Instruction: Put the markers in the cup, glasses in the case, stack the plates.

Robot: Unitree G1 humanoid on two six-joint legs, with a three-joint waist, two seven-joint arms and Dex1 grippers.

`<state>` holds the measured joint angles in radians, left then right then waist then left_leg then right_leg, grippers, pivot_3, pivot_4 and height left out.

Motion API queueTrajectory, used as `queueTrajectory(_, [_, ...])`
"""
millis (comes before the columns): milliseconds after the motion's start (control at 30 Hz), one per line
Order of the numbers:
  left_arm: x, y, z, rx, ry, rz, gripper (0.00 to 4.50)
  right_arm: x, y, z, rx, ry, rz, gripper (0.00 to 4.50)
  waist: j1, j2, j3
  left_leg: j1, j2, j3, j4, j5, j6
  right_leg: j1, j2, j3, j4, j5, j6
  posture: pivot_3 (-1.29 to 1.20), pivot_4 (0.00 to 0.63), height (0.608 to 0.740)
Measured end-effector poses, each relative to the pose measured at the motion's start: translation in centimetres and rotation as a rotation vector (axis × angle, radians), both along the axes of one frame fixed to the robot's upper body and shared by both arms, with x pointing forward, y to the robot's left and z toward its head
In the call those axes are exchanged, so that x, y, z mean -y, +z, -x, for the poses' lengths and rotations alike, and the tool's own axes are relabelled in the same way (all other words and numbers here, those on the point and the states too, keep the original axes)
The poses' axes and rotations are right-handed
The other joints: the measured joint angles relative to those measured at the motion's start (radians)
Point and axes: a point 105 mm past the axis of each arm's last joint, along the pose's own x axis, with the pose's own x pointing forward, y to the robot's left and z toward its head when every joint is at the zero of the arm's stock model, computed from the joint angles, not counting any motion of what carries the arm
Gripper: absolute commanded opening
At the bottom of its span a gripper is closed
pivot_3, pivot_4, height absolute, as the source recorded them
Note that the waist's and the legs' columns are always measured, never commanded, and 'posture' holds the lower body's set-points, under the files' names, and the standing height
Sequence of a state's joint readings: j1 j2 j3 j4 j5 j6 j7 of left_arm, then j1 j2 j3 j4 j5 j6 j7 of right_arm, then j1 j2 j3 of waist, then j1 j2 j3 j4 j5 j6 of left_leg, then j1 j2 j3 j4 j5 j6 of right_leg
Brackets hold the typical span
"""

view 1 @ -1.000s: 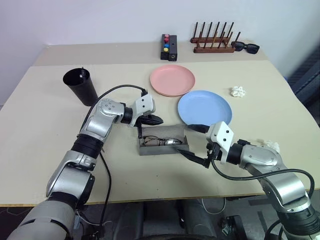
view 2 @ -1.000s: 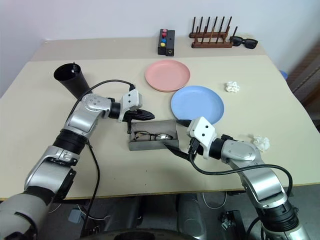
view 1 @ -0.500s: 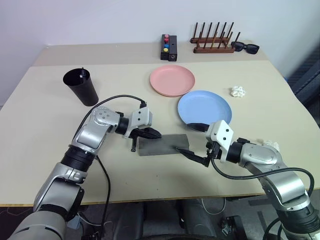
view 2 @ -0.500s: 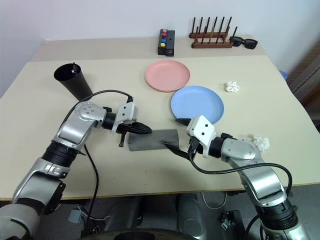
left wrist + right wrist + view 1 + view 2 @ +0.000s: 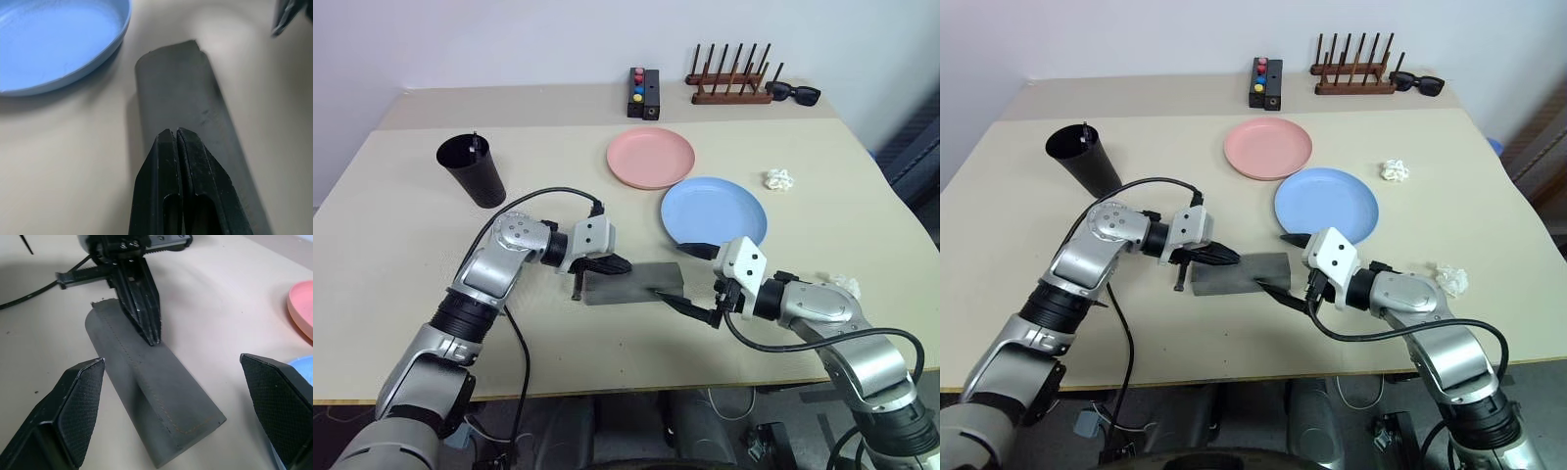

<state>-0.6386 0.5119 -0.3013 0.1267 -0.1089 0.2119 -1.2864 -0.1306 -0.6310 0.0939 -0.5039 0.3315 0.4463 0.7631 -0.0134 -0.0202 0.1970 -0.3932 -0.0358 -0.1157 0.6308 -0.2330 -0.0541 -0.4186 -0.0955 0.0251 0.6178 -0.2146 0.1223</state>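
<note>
Pinched shut on nothing, the left gripper [image 5: 619, 263] is pressed on the lid of the grey case [image 5: 631, 284], which lies closed; the right gripper [image 5: 695, 284] is spread wide around its other end. Glasses are judged stowed and a marker is seen poking from the cup [image 5: 472, 169], far left of the case. Beyond the case, the pink plate [image 5: 650, 157] and blue plate [image 5: 715, 211] are not yet stacked

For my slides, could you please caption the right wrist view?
Shut left tool rests on the closed grey case, framed by the open right tool.
</note>
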Motion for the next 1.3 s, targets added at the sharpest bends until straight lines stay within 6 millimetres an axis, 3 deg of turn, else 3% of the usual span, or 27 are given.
queueTrajectory(100, [-0.2, 0.8, -0.8, 0.008, 0.062, 0.06, 0.05, -0.2, 0.6, -0.8, 0.037, -0.018, -0.015, 4.5, -0.002, 0.0, 0.0, 0.0, 0.0, 0.0, 0.0, 0.0, 0.0, 0.0, 0.0, 0.0, 0.0, 0.0, 0.0, 0.0, 0.15, 0.739])
queueTrajectory(167, [-0.9, 1.7, -2.2, 0.015, 0.165, 0.145, 0.05, -0.2, 1.7, -2.3, 0.101, -0.059, -0.007, 4.5, -0.006, 0.0, 0.0, 0.001, 0.0, 0.0, 0.0, 0.0, 0.0, 0.0, 0.0, 0.0, 0.0, 0.0, 0.0, 0.0, 0.15, 0.739])
queueTrajectory(267, [-3.2, 3.8, -4.2, 0.049, 0.329, 0.278, 0.05, -0.1, 3.5, -4.7, 0.201, -0.125, 0.013, 4.5, -0.008, 0.0, 0.0, 0.001, 0.0, 0.0, -0.001, 0.0, 0.0, 0.0, 0.0, 0.0, 0.001, 0.0, 0.0, 0.0, 0.15, 0.739])
queueTrajectory(367, [-5.9, 5.4, -4.9, 0.083, 0.45, 0.394, 0.05, -0.7, 3.5, -7.5, 0.245, -0.181, 0.073, 4.5, -0.01, 0.0, 0.0, 0.001, 0.0, 0.001, -0.002, 0.0, 0.0, -0.001, 0.0, 0.0, 0.001, 0.0, 0.0, 0.0, 0.15, 0.739])
queueTrajectory(567, [-10.5, 3.4, -3.7, 0.062, 0.626, 0.426, 0.05, -2.8, 1.8, -12.8, 0.292, -0.218, 0.212, 4.5, -0.02, 0.0, 0.0, 0.0, 0.0, 0.0, -0.002, 0.0, 0.0, -0.002, 0.0, 0.0, 0.001, 0.001, 0.0, 0.0, 0.15, 0.739])
queueTrajectory(700, [-12.7, 3.6, -2.5, 0.083, 0.695, 0.427, 0.05, -3.9, 1.1, -15.7, 0.32, -0.227, 0.279, 4.5, -0.028, 0.0, 0.0, 0.001, 0.0, 0.0, -0.003, 0.0, 0.0, -0.002, 0.0, 0.0, 0.001, 0.001, 0.0, 0.0, 0.15, 0.739])
queueTrajectory(867, [-13.4, 3.3, -1.4, 0.074, 0.745, 0.432, 0.05, -4.7, 0.1, -18.1, 0.323, -0.231, 0.362, 4.5, -0.034, 0.001, 0.0, 0.001, 0.0, 0.0, -0.004, 0.0, -0.001, -0.004, 0.0, 0.0, 0.002, 0.001, -0.001, 0.0, 0.15, 0.739])
queueTrajectory(1100, [-13.2, 3.3, -0.7, 0.073, 0.77, 0.444, 0.05, -5.7, -0.3, -18.9, 0.337, -0.223, 0.449, 4.5, -0.036, 0.001, 0.0, 0.001, 0.0, 0.0, -0.005, 0.001, -0.001, -0.005, 0.0, 0.001, 0.003, 0.001, -0.001, 0.0, 0.15, 0.739])
queueTrajectory(1200, [-13.1, 3.2, -0.5, 0.062, 0.776, 0.449, 0.0, -6.0, -0.7, -18.9, 0.331, -0.223, 0.465, 3.63, -0.037, 0.001, 0.0, 0.001, 0.0, 0.0, -0.005, 0.001, -0.001, -0.005, 0.0, 0.001, 0.003, 0.001, -0.001, 0.0, 0.15, 0.739])
queueTrajectory(1300, [-13.1, 3.3, -0.5, 0.06, 0.784, 0.461, 0.0, -6.2, -1.0, -18.9, 0.326, -0.223, 0.48, 2.13, -0.037, 0.001, 0.001, 0.001, 0.0, 0.0, -0.005, 0.001, -0.001, -0.005, 0.0, 0.001, 0.003, 0.001, -0.001, 0.0, 0.15, 0.739])
